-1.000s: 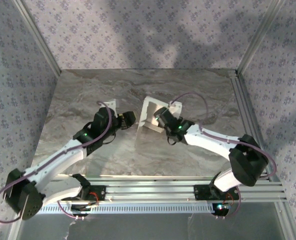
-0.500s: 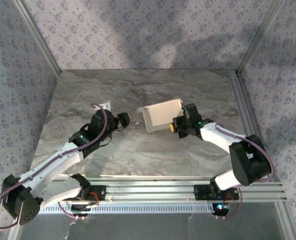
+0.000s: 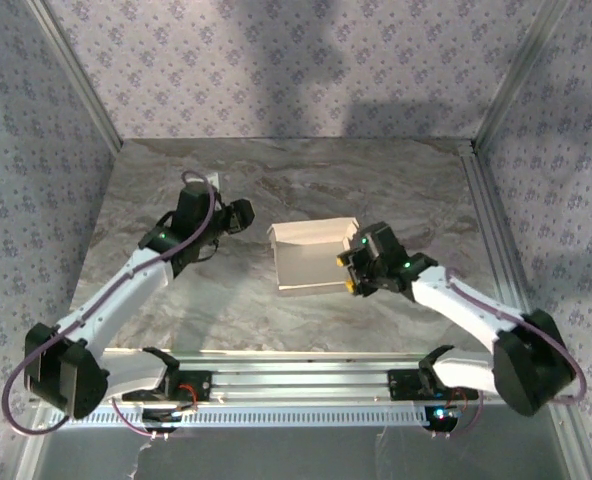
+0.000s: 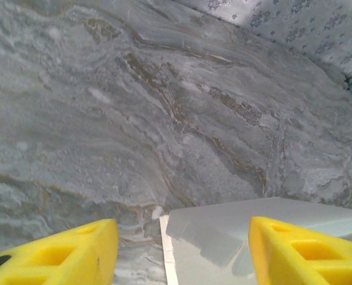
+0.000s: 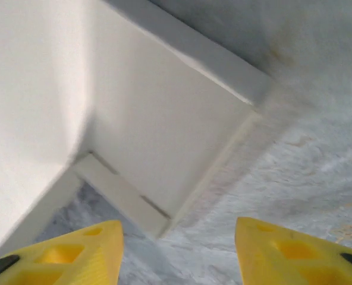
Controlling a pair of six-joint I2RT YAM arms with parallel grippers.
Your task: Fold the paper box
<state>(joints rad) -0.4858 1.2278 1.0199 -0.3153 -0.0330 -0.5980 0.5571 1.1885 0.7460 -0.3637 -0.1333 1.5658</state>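
Observation:
The paper box (image 3: pixel 311 262) is a white, partly folded blank lying in the middle of the marble table (image 3: pixel 276 170), with a low wall raised along its far edge. My right gripper (image 3: pixel 352 272) sits at the box's right edge, open and empty. In the right wrist view the box's panels and a narrow tab (image 5: pixel 158 119) rise just ahead of the yellow fingers (image 5: pixel 63 255). My left gripper (image 3: pixel 240 216) hovers left of the box, open and apart from it. The left wrist view shows the box's corner (image 4: pixel 247 231) beyond its gripper (image 4: pixel 182 255).
Aluminium rails run along the table's near edge (image 3: pixel 376 380) and right side (image 3: pixel 488 215). Patterned walls (image 3: pixel 296 60) close in the back and both sides. Bare marble lies behind and to the left of the box.
My right gripper has opened and let go of the box, which has moved down toward the near side of the table. The left arm has swung back and to the left.

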